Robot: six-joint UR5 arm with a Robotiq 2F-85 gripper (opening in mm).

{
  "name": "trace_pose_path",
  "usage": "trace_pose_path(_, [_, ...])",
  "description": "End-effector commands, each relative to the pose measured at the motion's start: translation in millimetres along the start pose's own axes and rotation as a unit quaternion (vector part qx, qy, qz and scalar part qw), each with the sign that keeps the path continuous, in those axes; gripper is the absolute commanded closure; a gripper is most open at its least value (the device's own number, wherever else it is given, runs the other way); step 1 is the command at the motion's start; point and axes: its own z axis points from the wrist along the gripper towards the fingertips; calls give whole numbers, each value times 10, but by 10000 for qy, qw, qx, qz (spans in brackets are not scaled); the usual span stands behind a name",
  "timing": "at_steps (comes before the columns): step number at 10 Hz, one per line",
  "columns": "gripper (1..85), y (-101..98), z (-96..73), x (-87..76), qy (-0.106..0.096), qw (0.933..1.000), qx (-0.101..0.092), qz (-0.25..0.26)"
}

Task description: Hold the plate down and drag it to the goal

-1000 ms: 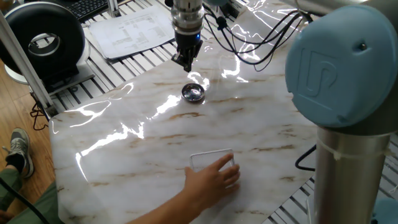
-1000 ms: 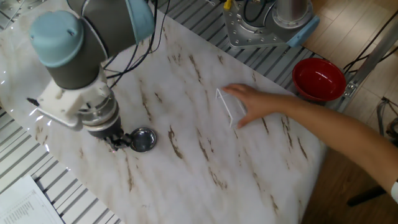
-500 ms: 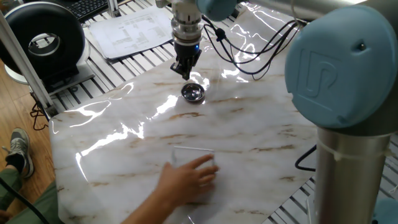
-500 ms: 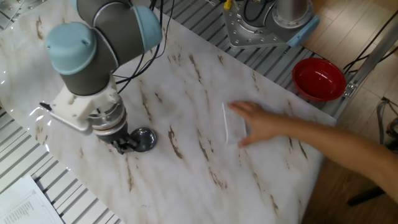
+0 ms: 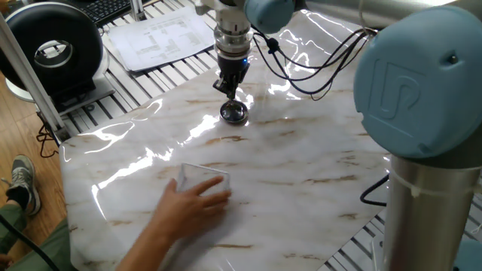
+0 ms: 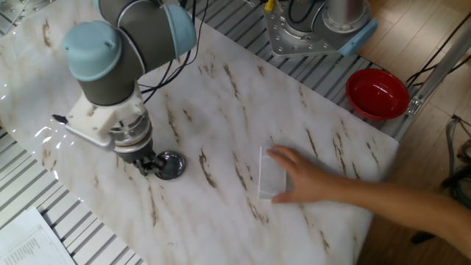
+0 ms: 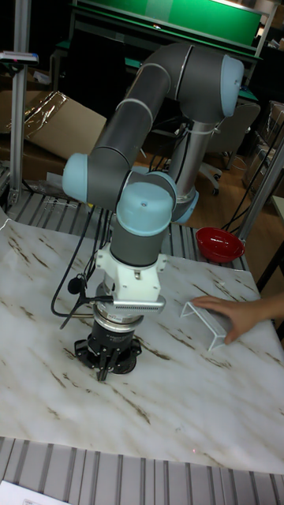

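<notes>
Now: plate (image 5: 233, 113) upper centre on the marble table (image 5: 301, 165), gripper (image 5: 228, 89) just above its rim.

Small, stiff, shiny metal; probably light and slippery, so press down inside the bowl, not the rim. Fingers look drawn together, grasping nothing; I cannot tell contact. Goal (image 6: 271, 174) lies well apart, lower left, under a hand (image 6: 302, 180).

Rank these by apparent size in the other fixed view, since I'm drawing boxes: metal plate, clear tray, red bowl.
1. red bowl
2. clear tray, though the hand covers part of it, so this is unsure against the bowl
3. plate, clearly smallest
</notes>
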Motion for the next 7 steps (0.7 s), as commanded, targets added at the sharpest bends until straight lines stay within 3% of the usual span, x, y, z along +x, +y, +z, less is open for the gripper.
trace_pose_path(1, [843,29,22,163,31,9999,-78,68])
trace_pose_path(7, [843,356,59,339,98,9990,-49,442])
